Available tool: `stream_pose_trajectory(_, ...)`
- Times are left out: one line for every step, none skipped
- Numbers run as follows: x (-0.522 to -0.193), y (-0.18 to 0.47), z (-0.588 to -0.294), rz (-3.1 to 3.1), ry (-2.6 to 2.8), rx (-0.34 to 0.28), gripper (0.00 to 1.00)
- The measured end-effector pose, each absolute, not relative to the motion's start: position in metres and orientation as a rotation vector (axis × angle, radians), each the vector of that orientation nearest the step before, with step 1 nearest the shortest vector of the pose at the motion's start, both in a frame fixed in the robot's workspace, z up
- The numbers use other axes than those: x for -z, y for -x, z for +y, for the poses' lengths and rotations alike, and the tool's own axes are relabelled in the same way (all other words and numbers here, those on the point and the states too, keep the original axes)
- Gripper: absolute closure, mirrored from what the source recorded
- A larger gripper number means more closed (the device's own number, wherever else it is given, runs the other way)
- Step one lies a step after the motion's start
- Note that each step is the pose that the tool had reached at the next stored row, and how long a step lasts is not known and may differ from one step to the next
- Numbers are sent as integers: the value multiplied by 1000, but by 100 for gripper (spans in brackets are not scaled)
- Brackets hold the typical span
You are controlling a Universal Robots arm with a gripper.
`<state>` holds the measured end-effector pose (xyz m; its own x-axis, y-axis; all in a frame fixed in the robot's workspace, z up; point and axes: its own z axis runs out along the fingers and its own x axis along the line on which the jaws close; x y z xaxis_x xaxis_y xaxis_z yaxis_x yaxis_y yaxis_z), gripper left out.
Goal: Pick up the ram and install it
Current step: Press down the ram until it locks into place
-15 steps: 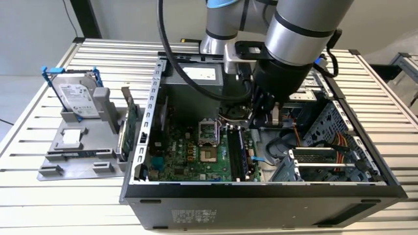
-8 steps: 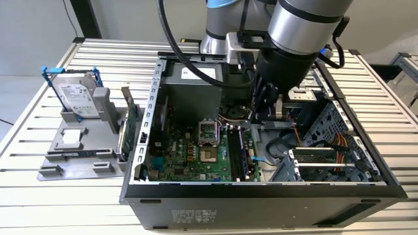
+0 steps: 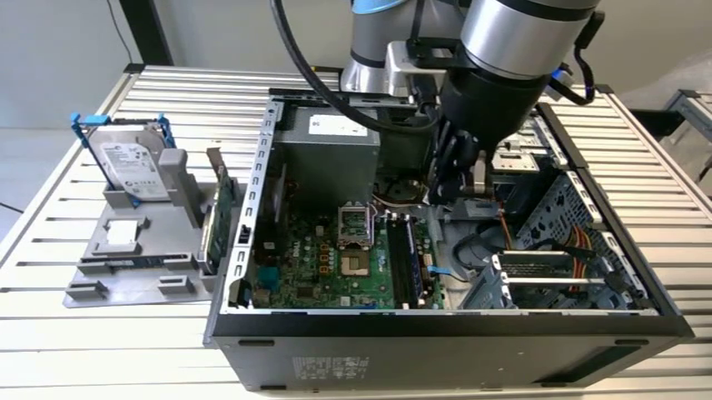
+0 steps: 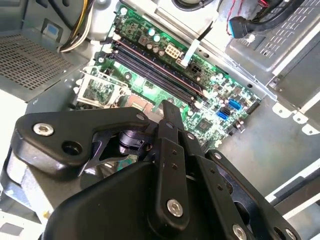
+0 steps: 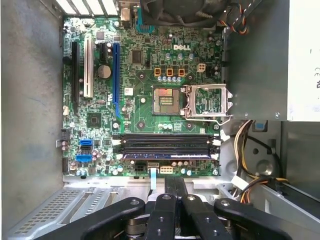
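Your gripper [image 5: 175, 180] hangs over the open computer case [image 3: 239, 250], just off the near edge of the motherboard [image 5: 145, 105], with its two fingers [image 5: 169, 186] pressed together and nothing pinched between them in either wrist view. Look at the bank of memory slots [image 5: 165, 142] beside the bare processor socket [image 5: 167, 99]. The ram [image 5: 165, 156] appears to stand in the slot closest to your fingers, a long blue-green strip running the whole length of that slot. So the pick-up and the placing look done, as far as these views tell. What you cannot judge from here is whether the stick is pushed fully home and whether the end latches have closed on it. In the exterior view the arm is well inside the case, above that same slot area, and the grey fixture [image 3: 133, 250] with the hard drive [image 3: 133, 167] sits on the table at that view's left.
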<state>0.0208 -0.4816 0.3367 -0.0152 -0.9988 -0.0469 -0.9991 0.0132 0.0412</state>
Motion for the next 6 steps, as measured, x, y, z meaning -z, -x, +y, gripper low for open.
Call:
stream_pose_trajectory(-337, -21, -482, 2233, 2201, -98, 100)
stream_pose_trajectory(-337, -21, -482, 2233, 2201, -97, 100)
stream_pose_trajectory(-337, -21, -482, 2233, 2202, -97, 100)
stream_pose_trajectory(-337, -21, -482, 2233, 2202, -97, 100)
stream_pose_trajectory(-337, -21, -482, 2233, 2202, -97, 100)
stream_pose_trajectory(-337, -21, -482, 2233, 2202, -97, 100)
